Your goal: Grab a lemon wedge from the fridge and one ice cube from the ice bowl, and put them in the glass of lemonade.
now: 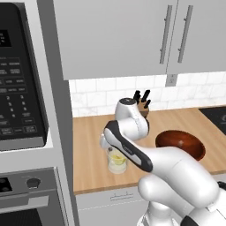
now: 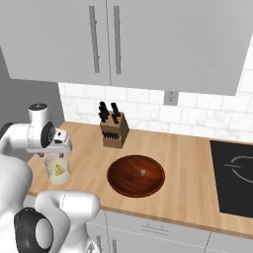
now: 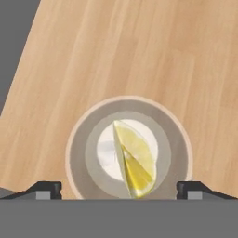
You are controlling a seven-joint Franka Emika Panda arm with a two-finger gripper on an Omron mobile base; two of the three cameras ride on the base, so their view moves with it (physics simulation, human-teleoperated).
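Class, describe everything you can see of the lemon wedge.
The lemon wedge is a small bright yellow slice with pale flesh and a darker rind edge. It lies inside the glass of lemonade, which stands upright on the wooden counter. The open gripper hangs directly above, its fingertips apart on either side, not touching the wedge.

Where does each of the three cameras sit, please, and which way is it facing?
Left base view: behind the arm's left, facing the wooden counter; white arm lower right.
Right base view: behind its right, facing the dark reddish-brown round bowl; arm lower left.
Hand view: on the hand, looking straight down at the yellow lemon wedge; open gripper.
Shared: all three show the clear lemonade glass.
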